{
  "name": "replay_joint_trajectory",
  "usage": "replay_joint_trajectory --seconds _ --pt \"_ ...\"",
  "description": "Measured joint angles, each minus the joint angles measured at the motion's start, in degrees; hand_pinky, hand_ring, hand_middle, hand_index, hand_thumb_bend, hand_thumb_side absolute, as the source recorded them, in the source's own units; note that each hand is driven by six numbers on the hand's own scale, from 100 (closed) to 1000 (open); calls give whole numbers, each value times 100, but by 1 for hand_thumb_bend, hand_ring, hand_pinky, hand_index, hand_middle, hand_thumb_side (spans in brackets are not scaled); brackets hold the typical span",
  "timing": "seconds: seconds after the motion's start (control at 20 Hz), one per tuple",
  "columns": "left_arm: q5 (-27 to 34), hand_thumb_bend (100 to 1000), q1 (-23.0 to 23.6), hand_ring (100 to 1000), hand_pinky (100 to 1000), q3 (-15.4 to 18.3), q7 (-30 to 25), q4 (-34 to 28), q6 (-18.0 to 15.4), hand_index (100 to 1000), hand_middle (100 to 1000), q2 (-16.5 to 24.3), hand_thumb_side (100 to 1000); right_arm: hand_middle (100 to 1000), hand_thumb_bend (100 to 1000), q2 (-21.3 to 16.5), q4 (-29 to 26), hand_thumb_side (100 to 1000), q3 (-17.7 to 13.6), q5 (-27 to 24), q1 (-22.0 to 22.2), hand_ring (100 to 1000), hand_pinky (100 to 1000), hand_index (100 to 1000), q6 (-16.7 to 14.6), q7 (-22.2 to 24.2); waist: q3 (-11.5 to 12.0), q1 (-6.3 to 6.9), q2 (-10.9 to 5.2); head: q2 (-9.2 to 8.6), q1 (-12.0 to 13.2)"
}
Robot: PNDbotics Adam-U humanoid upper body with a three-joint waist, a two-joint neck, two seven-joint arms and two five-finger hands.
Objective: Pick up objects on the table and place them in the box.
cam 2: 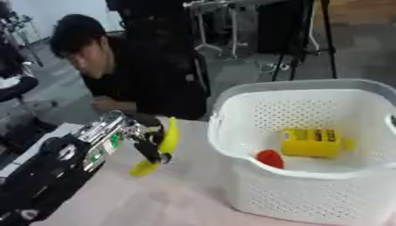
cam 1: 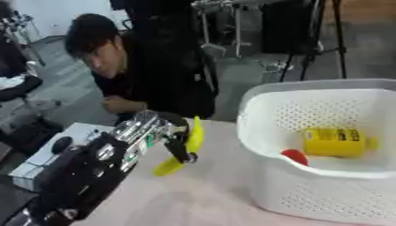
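Note:
My left hand (cam 1: pixel 166 132) is raised above the table's left part, its fingers curled round a yellow banana (cam 1: pixel 188 145) that hangs tilted, with its lower tip toward me. The banana is left of the white perforated basket (cam 1: pixel 263 110) and outside it. In the basket lie a yellow bottle and a red round thing (cam 1: pixel 295 156) near the front wall. My right hand shows in neither view.
The pale pink table (cam 1: pixel 201 198) runs under the hand and basket. A white box with a dark round thing (cam 1: pixel 60 144) sits at the left edge. A person in black leans over the table's far edge behind my hand.

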Motion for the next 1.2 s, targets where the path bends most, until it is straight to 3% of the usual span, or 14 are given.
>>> replay_joint_trajectory --seconds 0.8,1.2 --pt "-409 183 -677 721 611 99 -25 -9 -282 614 663 -1 586 458 100 -95 0 530 0 31 76 521 692 477 48 -1 36 118 -111 147 -13" --pt "-833 171 -1163 717 608 216 -35 290 -458 616 662 -94 586 460 100 -139 0 523 6 58 85 523 691 480 59 -1 72 179 -259 240 -31"
